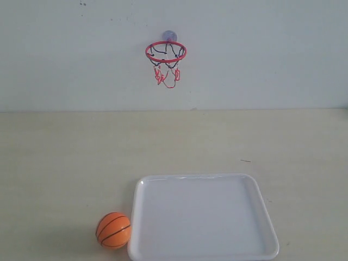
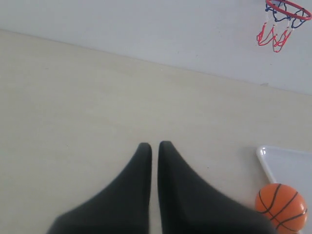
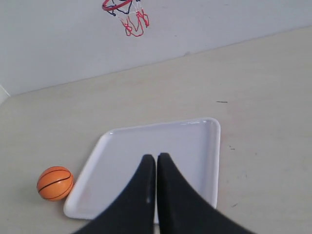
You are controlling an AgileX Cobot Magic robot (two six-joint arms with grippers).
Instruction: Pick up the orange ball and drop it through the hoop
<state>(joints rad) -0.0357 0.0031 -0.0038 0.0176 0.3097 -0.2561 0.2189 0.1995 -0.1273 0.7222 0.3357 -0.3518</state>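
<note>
The orange ball (image 1: 113,230) rests on the table beside the left rim of a white tray (image 1: 204,250). It also shows in the left wrist view as the orange ball (image 2: 281,207) and in the right wrist view as the orange ball (image 3: 55,183). The hoop (image 1: 166,53) with its red ring hangs on the back wall, above the table. My left gripper (image 2: 154,145) is shut and empty, over bare table, apart from the ball. My right gripper (image 3: 156,156) is shut and empty, above the tray. Neither gripper appears in the exterior view.
The white tray (image 3: 214,161) lies empty at the table's front, its left rim close to the ball. A pale wall (image 1: 261,54) rises behind the table. The hoop (image 2: 285,19) and the hoop (image 3: 126,12) show at the edges of both wrist views.
</note>
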